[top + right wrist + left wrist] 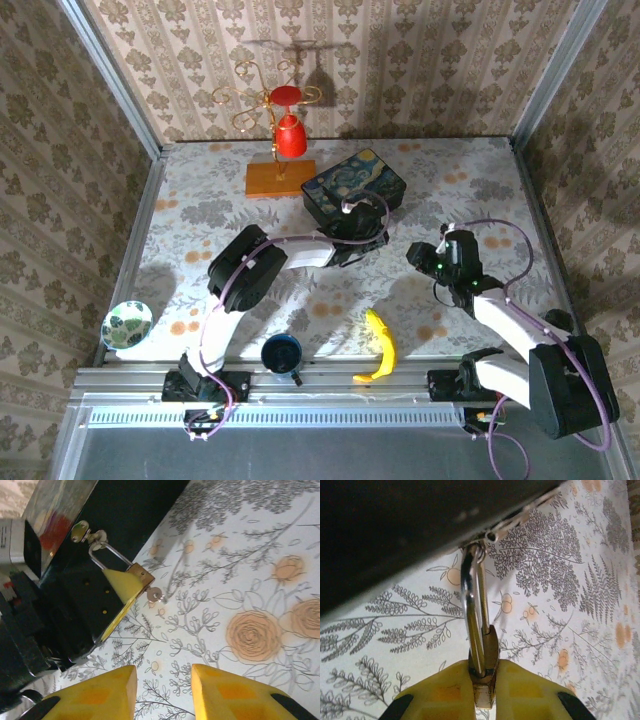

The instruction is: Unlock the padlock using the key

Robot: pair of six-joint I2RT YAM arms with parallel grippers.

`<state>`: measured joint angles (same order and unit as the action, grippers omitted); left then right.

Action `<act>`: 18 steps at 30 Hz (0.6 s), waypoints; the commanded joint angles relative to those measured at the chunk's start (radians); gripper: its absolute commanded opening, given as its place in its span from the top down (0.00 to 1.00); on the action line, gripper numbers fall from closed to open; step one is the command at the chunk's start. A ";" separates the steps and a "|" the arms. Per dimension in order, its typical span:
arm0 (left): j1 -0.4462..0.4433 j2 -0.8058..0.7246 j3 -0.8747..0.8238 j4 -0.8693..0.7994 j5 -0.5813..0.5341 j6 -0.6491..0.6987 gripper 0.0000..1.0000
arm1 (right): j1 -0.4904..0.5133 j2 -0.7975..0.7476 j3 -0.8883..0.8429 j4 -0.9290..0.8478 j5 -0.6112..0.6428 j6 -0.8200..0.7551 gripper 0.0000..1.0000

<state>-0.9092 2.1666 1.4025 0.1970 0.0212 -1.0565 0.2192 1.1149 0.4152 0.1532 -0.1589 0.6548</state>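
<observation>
Left claw (pixel 484 685) was pinched shut on the tiny padlock (pixel 490 647) hanging off the box (pixel 125 515) hasp, right claw (pixel 164 685) gaping empty near the little key (pixel 155 595): light, hard, slippery brass, likely to swing, best held by its flat body.

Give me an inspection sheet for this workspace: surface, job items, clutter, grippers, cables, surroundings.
Surface: floral tablecloth, flat, no spills seen.
Job's things: padlock hangs by its shackle from the hasp of the blue box; small silvery key at its base, seemingly inserted.
Clutter: banana, dark blue cup, patterned bowl at the left edge, red cup on a wire stand.
Grippers: left gripper shut on the padlock's body; right gripper open, empty, short of the key.
Cables: purple cables run along both arms; no snag seen.
Surroundings: patterned wallpaper, metal rail.
</observation>
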 commanded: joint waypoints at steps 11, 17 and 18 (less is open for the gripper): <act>0.034 -0.157 -0.034 -0.088 0.184 -0.112 1.00 | 0.170 0.098 0.088 0.040 0.168 -0.296 0.70; 0.041 -0.182 -0.054 -0.093 0.212 -0.128 1.00 | 0.203 0.115 0.120 0.000 0.202 -0.390 0.71; 0.043 -0.182 -0.055 -0.092 0.220 -0.133 1.00 | 0.209 0.119 0.121 0.003 0.200 -0.402 0.71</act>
<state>-0.8696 2.0445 1.3537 0.0895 0.1963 -1.1728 0.4122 1.2160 0.5091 0.1726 0.0013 0.3325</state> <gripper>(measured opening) 0.110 0.293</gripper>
